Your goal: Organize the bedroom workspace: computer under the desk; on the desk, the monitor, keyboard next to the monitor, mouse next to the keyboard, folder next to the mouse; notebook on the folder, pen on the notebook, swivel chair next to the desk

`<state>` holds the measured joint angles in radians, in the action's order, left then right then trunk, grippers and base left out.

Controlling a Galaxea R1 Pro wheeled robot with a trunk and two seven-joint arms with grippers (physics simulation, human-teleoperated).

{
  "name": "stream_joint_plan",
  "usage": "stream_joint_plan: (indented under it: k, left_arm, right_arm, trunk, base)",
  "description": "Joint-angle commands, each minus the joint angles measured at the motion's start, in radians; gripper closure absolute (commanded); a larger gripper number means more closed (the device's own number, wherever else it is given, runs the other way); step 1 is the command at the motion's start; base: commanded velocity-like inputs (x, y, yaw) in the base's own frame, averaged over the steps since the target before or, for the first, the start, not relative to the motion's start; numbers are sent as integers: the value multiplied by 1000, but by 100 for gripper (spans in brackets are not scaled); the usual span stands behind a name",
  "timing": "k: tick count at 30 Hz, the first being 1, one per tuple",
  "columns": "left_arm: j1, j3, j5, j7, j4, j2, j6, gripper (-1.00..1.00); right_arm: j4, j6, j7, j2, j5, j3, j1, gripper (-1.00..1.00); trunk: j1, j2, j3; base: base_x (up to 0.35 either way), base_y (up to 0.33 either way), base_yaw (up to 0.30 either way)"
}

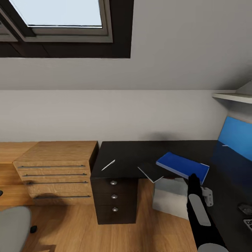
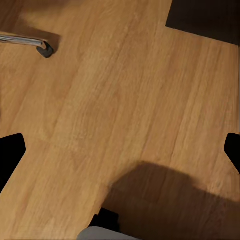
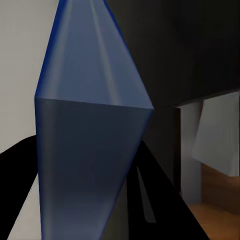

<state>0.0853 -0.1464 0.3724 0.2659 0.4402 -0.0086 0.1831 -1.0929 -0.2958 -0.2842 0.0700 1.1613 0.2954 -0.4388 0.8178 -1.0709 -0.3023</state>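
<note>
While the right fingers (image 3: 90, 220) grip the folder (image 1: 182, 166) over the desk (image 1: 133, 154), the left fingers (image 2: 120, 150) are spread.

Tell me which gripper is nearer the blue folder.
Right. The right gripper is at the folder's near edge on the desk, jaws closed around it in the right wrist view. The left gripper points at bare wood floor, away from the folder.

table (image 1: 140, 150): black L-shaped top, drawers with round silver knobs under its left end
pen (image 1: 108, 165): lies flat on the table, near the front edge above the drawers
notebook (image 1: 151, 172): right of the pen, one corner hanging over the front edge
folder (image 1: 182, 167): blue, just right of the notebook, partly past the front edge
floor (image 1: 105, 234): wood planks under the table
</note>
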Motion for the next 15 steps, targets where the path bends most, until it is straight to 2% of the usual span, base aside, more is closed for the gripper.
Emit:
stream_joint_plan:
  k: [1,15]
  left_arm:
    - [1,-9,10,7,0,1,20,-100]
    - [1,-10,10,7,0,1,33,-100]
  right_arm:
    - [0,-4,-1,1,9,1,-1,100]
    - [2,-4,-2,1,8,1,-1,100]
  trunk:
    - [0,-1,-2]
    - [0,-1,-17]
  base:
    - [0,0,-160]
    - [0,0,-155]
